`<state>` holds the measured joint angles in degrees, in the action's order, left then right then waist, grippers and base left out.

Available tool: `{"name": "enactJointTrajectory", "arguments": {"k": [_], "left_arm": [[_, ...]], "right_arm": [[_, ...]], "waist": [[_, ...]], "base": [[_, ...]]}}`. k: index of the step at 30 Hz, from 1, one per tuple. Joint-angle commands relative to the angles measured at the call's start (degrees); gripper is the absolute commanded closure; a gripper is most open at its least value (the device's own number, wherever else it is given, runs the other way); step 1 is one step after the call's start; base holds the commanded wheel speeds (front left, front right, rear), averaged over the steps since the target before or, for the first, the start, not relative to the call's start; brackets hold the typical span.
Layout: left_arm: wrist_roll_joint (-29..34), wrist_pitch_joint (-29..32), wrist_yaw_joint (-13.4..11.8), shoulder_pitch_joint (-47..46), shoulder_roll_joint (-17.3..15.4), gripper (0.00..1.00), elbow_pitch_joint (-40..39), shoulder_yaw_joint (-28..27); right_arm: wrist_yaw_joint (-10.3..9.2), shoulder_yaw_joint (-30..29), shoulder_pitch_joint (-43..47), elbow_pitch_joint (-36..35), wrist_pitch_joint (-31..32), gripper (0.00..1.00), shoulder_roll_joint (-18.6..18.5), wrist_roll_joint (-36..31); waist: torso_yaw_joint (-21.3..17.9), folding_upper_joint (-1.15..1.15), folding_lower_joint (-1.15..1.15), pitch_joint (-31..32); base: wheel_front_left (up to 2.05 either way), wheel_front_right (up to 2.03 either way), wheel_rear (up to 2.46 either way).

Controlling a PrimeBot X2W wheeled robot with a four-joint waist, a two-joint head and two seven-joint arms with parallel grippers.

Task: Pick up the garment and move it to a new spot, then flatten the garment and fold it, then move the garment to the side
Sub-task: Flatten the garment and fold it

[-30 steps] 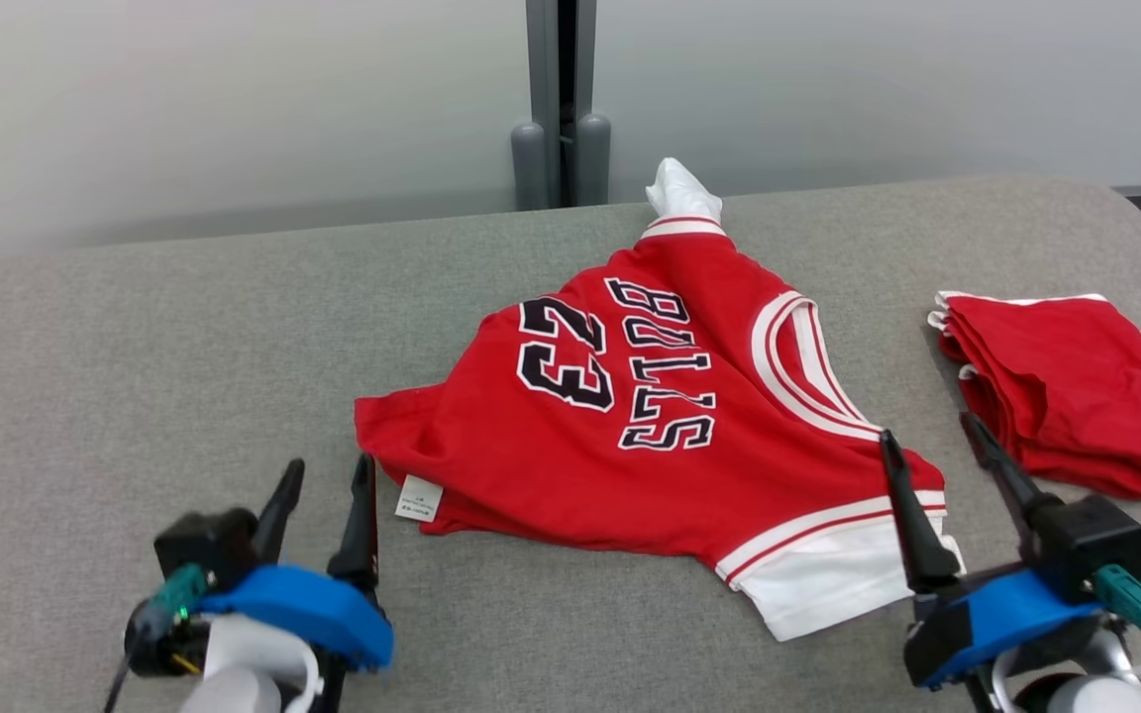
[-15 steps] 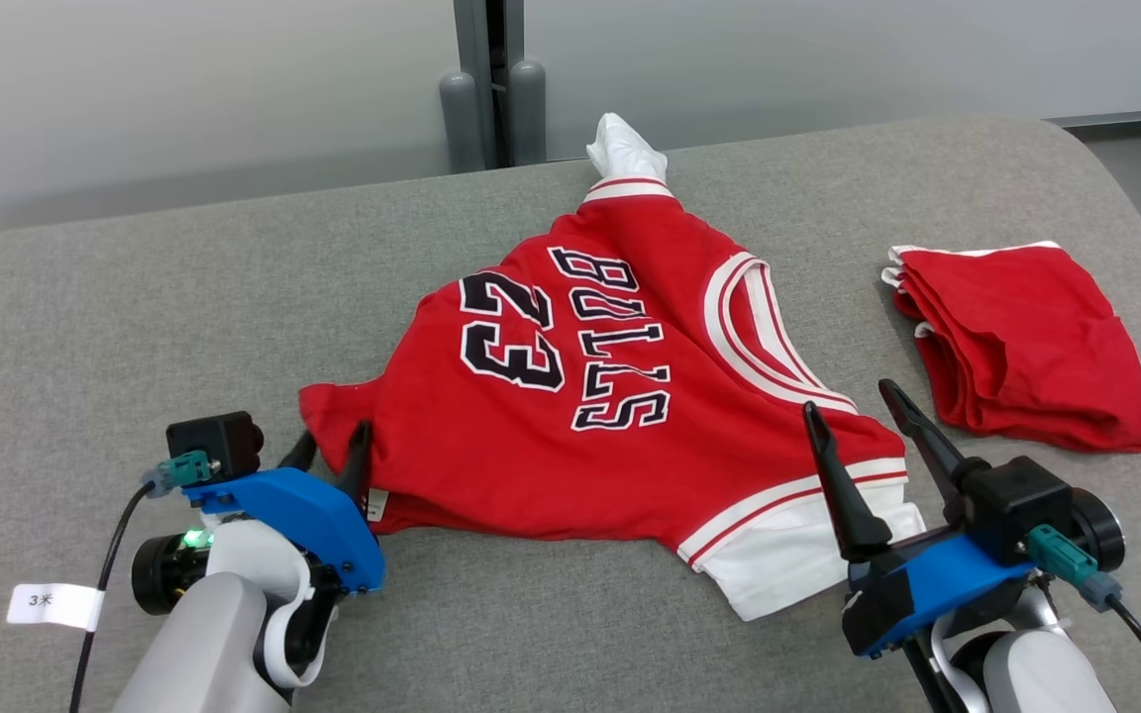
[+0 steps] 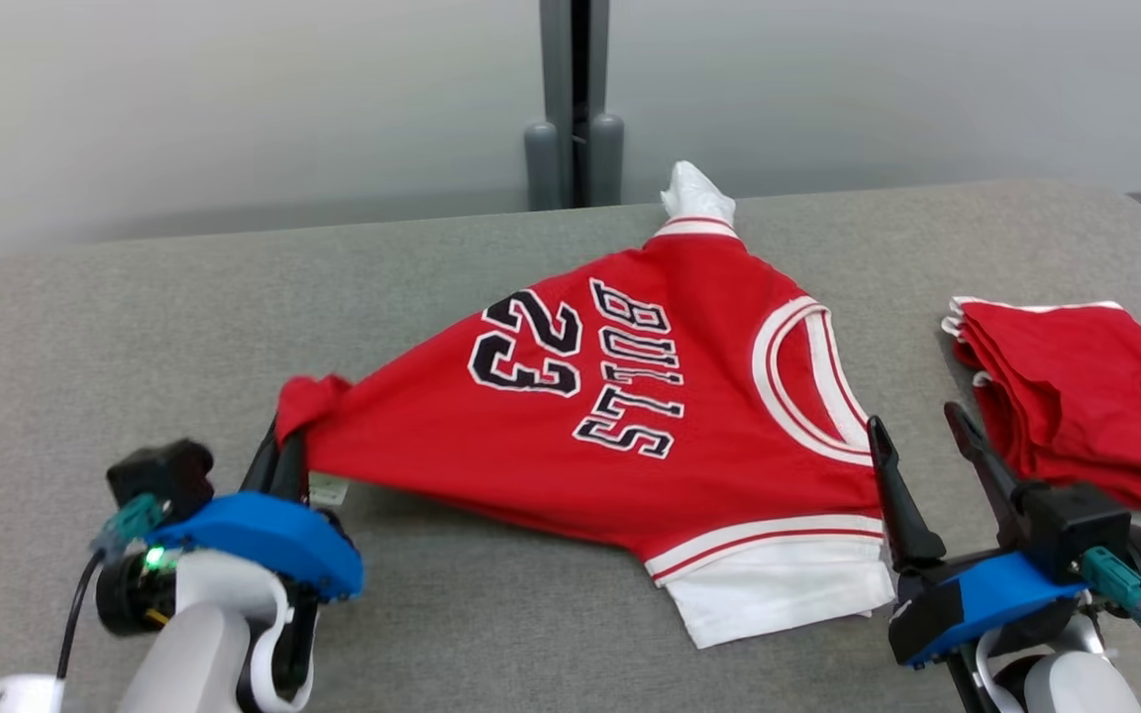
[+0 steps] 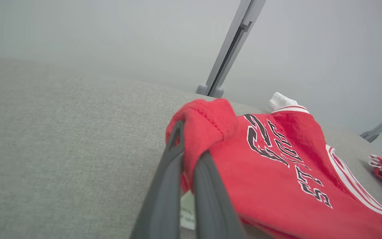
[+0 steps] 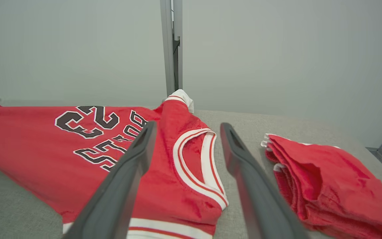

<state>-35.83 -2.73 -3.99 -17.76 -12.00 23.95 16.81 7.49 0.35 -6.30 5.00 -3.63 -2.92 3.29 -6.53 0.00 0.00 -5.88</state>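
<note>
The left hand (image 3: 285, 451) is pinching the bunched hem corner of the red jersey (image 3: 630, 436), with both fingers pressed together on the cloth near the desk's (image 3: 135, 337) near edge. A white label (image 3: 328, 488) hangs just below the grip. From there the jersey runs in a taut wedge across the middle of the desk, printed side up. One white-tipped sleeve reaches the far edge and the other lies toward the near edge. The right hand (image 3: 914, 418) is spread and holds nothing. Its fingers are at the jersey's neckline end, but raised well clear of it. Beyond it, near the right edge, lies a folded red pile (image 3: 1086, 396), apart from the jersey.
</note>
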Motion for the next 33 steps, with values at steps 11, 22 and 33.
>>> {"name": "enactJointTrajectory", "arguments": {"k": [11, 22, 33], "left_arm": [[-6.01, 1.29, -9.22, 14.76, 0.57, 0.0, -2.66, -7.23], [-1.7, -9.58, -6.74, 13.11, -2.27, 0.0, -3.74, -8.27], [4.15, -11.46, -3.58, 15.69, -3.1, 0.0, -11.3, -2.82]], "right_arm": [[0.01, -0.42, 2.52, 1.52, 0.3, 0.0, 0.01, -0.27], [0.01, -1.11, 5.01, 1.53, 1.43, 0.0, 0.02, -1.4], [0.01, 4.12, 8.4, 7.12, 5.93, 0.0, 0.01, -1.68]], "waist": [[2.27, 0.0, 0.0, 0.7], [1.61, 0.0, 0.0, 1.28], [1.23, 0.0, 0.0, 1.07]], "base": [[0.0, 0.0, 0.0], [0.0, 0.0, 0.0], [0.0, 0.0, 0.0]]}}
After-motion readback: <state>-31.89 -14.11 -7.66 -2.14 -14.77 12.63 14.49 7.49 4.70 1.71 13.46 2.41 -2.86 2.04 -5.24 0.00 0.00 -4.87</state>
